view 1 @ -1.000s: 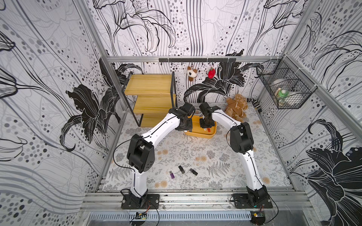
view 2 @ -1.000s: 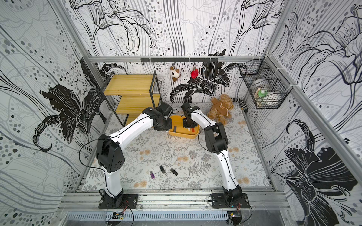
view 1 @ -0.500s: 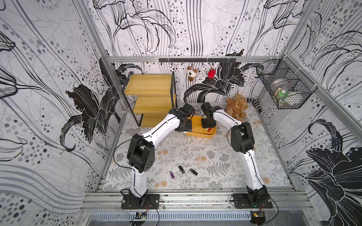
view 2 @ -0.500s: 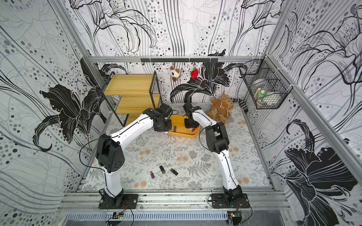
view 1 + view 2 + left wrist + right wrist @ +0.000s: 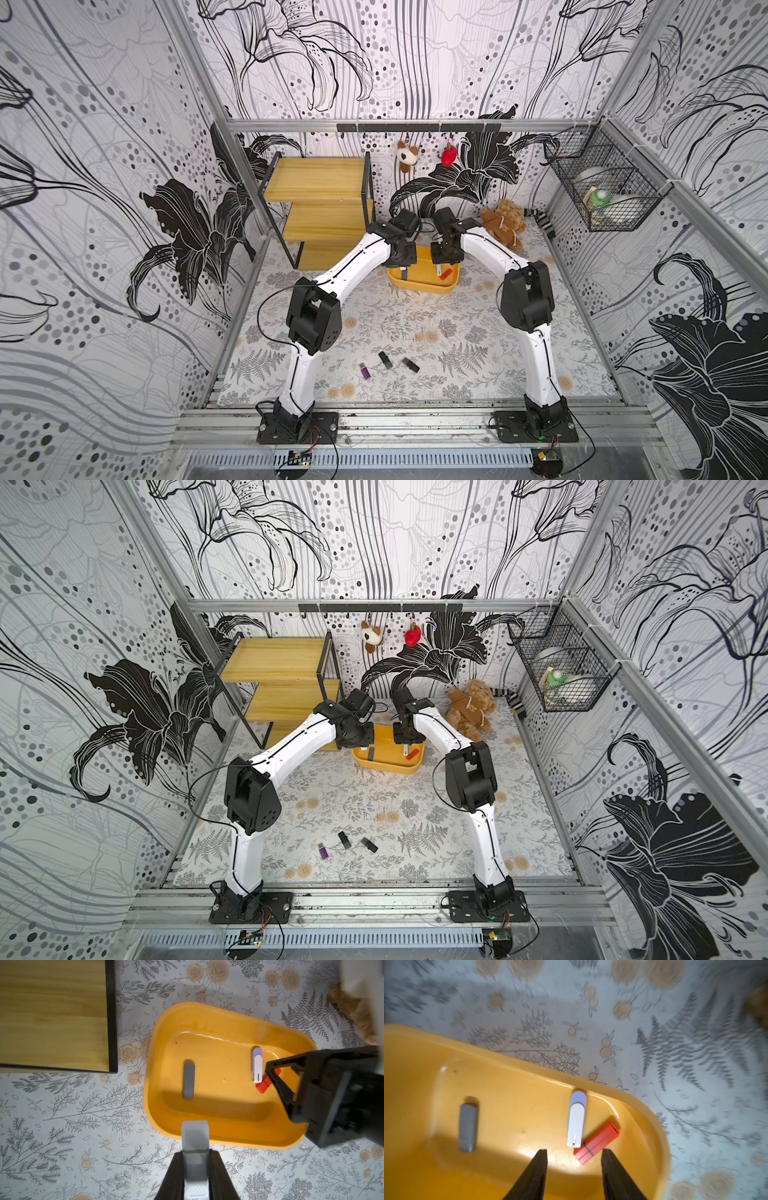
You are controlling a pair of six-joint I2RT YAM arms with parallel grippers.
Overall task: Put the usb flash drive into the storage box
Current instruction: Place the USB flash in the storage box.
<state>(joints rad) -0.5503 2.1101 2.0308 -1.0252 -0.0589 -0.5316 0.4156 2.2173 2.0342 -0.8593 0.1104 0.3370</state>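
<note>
Now we've got the left gripper (image 5: pixel 196 1153) clamped on a pale usb flash drive (image 5: pixel 194 1136), its tip over one edge of the storage box (image 5: pixel 148 1084). Our right gripper (image 5: pixel 574 1151) hangs w/ jaws apart, empty, above a red drive (image 5: pixel 597 1142) in the box; a white drive (image 5: pixel 577 1122) lies just beside it, a grey drive (image 5: pixel 467 1128) well apart. We reckon the held drive is light, stiff, smooth plastic, prob. slippery, so pinch it across the flat sides mid-body. On the table (image 5: pixel 415 324) wait a purple drive (image 5: pixel 365 372), a black drive (image 5: pixel 385 360) & a second black drive (image 5: pixel 410 365).

Robot test cell (aluminium frame (image 5: pixel 282 124), wallpapered panels (image 5: pixel 104 124))
</note>
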